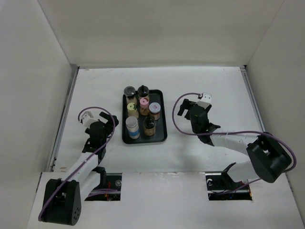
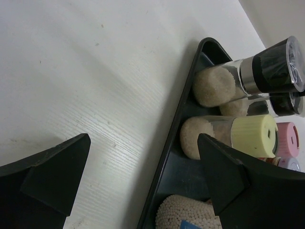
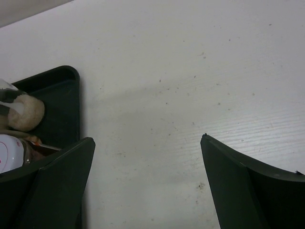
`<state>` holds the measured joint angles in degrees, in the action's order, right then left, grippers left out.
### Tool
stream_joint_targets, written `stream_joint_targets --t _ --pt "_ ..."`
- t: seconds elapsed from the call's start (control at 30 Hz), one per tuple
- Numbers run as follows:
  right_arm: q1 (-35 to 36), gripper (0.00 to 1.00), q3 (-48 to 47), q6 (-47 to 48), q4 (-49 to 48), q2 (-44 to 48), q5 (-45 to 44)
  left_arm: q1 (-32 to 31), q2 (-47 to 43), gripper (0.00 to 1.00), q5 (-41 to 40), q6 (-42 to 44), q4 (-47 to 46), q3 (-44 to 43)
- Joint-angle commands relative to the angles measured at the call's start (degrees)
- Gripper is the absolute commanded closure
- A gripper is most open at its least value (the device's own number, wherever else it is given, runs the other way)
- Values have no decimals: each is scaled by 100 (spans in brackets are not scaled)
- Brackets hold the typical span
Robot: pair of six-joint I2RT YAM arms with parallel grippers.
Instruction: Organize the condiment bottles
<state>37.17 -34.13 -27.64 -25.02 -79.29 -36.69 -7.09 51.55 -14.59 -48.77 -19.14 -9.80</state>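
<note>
open table (image 1: 228,90) flanking tray (image 1: 161,132), condiment bottles (image 1: 144,102) crowded inside, gaps narrow

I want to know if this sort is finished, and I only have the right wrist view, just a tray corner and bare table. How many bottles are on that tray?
Observer: The top view shows seven condiment bottles standing on the black tray, and none stands off it.
Operator: Where is the other arm?
Observer: The left gripper hangs open beside the tray's left edge, with nothing between its fingers.
Operator: What runs along that left side of the tray?
Observer: There are three in a column. A dark-capped bottle is at the far end, the yellow-capped bottle is in the middle, and the taller white bottle with a blue band is nearest the arms.
</note>
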Motion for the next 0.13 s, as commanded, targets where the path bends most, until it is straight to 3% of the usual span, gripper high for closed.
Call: stream_joint_targets --t 0.0,0.1 --pt "-21 0 -103 83 -346 133 -128 -42 57 0 -105 131 -152 -267" --pt "40 0 -155 162 -355 98 -128 -33 206 0 -106 105 -73 -329"
